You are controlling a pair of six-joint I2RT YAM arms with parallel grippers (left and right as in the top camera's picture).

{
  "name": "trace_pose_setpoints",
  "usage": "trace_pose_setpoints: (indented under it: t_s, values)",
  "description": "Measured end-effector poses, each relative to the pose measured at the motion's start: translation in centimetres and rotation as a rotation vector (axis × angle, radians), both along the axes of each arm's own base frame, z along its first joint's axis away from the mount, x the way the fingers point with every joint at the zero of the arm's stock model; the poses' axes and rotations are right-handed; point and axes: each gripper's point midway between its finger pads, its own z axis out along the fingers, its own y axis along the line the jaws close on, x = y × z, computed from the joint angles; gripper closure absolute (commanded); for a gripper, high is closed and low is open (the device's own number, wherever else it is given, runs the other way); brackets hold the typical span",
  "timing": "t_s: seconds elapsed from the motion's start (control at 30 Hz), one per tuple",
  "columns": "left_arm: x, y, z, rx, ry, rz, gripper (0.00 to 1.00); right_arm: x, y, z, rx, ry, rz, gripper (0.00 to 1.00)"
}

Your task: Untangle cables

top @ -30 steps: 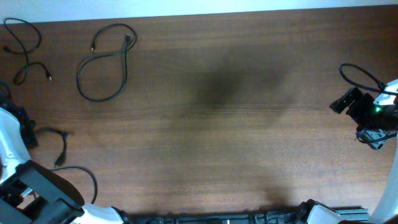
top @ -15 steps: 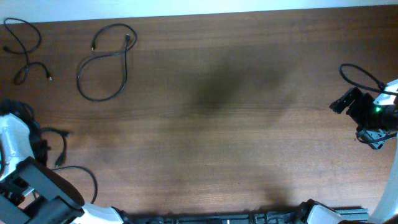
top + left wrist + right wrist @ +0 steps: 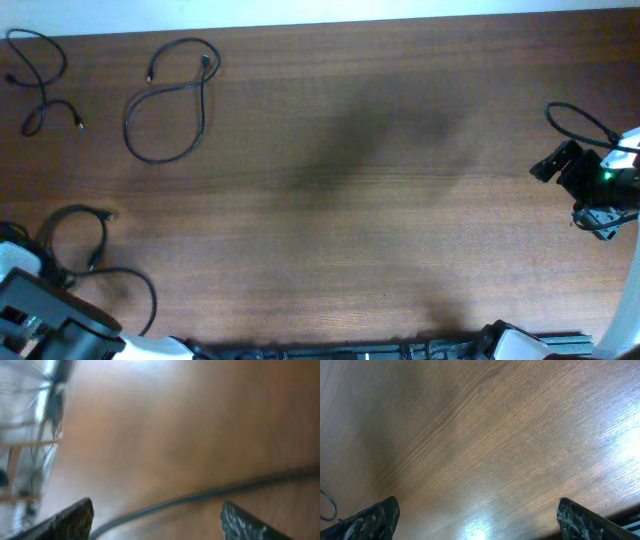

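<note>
Table (image 3: pixel 350 200), left cable loop (image 3: pixel 75 209) now exposed

Wood right across here: the table (image 3: pixel 350 150) is brown with a fine straight grain, smooth, and its soft satin sheen flares into bright glare in the right wrist view. The cables (image 3: pixel 160 160) look like black plastic-sheathed cord, smooth and matt; one of them (image 3: pixel 200 494) shows blurred beneath the left gripper (image 3: pixel 155 522). Its pads (image 3: pixel 67 520) are black and coarse, finely dimpled, and there's the same rough grainy black on the right gripper (image 3: pixel 479 520) pads (image 3: pixel 375 517). The left arm shell (image 3: pixel 12 258) is white, glossy plastic.
</note>
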Motion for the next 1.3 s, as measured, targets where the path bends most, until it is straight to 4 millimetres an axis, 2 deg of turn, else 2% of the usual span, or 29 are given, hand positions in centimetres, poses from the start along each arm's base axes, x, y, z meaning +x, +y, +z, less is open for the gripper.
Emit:
trace_pose_setpoints:
  t_s: [0.07, 0.17, 0.3, 0.47, 0.53, 0.67, 0.83, 1.0, 1.3]
  values:
    - [0.5, -1.0, -1.9, -0.078, -0.004, -0.142, 0.25, 0.0, 0.0, 0.0, 0.000, -0.001, 0.000, 0.01]
    - [0.8, -1.2, -1.9, -0.083, -0.001, -0.258, 0.28, 0.0, 0.0, 0.0, 0.000, -0.001, 0.000, 0.01]
    - [1.0, -1.1, -2.0, -0.082, 0.006, -0.318, 0.52, 0.0, 0.0, 0.0, 0.000, -0.001, 0.000, 0.01]
    - [0.9, -1.4, -2.3, -0.101, 0.013, -0.342, 0.57, 0.0, 0.0, 0.0, 0.000, -0.001, 0.000, 0.01]
    - [0.9, -1.4, -2.4, -0.102, 0.000, -0.332, 0.69, 0.0, 0.0, 0.0, -0.001, -0.001, 0.000, 0.01]
    - [1.6, -1.3, -2.7, -0.100, -0.105, -0.287, 0.84, 0.0, 0.0, 0.0, 0.000, -0.001, 0.000, 0.01]
    - [3.0, -1.0, -2.9, -0.069, -0.256, -0.169, 0.83, 0.0, 0.0, 0.0, 0.000, -0.001, 0.000, 0.01]
    - [6.9, -0.5, -2.8, -0.042, -0.429, -0.212, 0.77, 0.0, 0.0, 0.0, 0.000, -0.001, -0.001, 0.01]
    - [11.9, -1.0, -2.3, -0.043, -0.642, -0.246, 0.72, 0.0, 0.0, 0.0, 0.000, -0.001, 0.000, 0.01]
